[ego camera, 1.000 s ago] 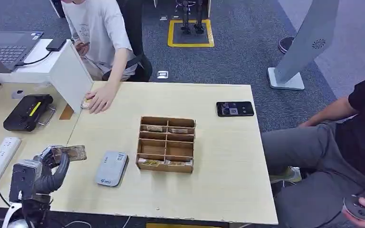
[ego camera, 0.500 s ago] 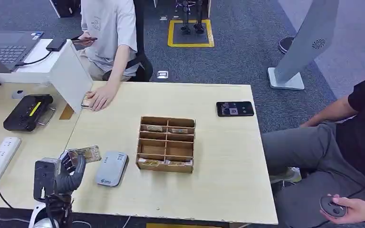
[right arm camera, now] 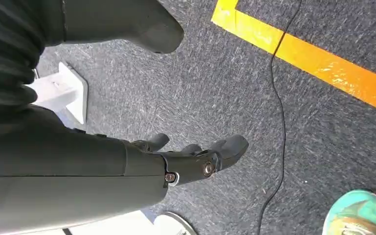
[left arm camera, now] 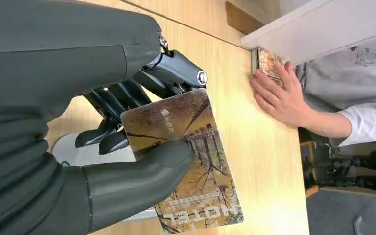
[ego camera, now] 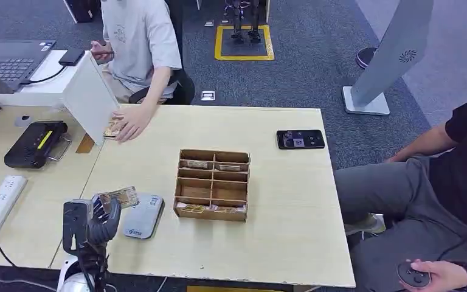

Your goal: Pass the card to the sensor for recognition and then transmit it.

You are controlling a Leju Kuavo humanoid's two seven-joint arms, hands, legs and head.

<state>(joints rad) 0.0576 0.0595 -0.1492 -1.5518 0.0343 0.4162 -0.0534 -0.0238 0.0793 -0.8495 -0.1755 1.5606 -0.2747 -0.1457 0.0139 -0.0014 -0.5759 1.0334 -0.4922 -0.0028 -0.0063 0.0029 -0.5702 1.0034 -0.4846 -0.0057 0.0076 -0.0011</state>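
Left robot hand sits at the near left part of the worktop, pinching a hotel key card between thumb and fingers. In the left wrist view the thumb lies across the card's printed face, the darker fingers behind it; the card shows a tree picture and the word "HOTEL". The card is held above the worktop, its free end reaching over the far left corner of the grey card reader, which lies flat just left of the wooden compartment box. Card and reader do not touch. Right robot hand hangs over the dark carpet beside a yellow floor stripe, fingers spread, holding nothing. At the far left, a seated person's hand rests on a small stack of cards next to a white divider panel. A black phone lies far right on the worktop.
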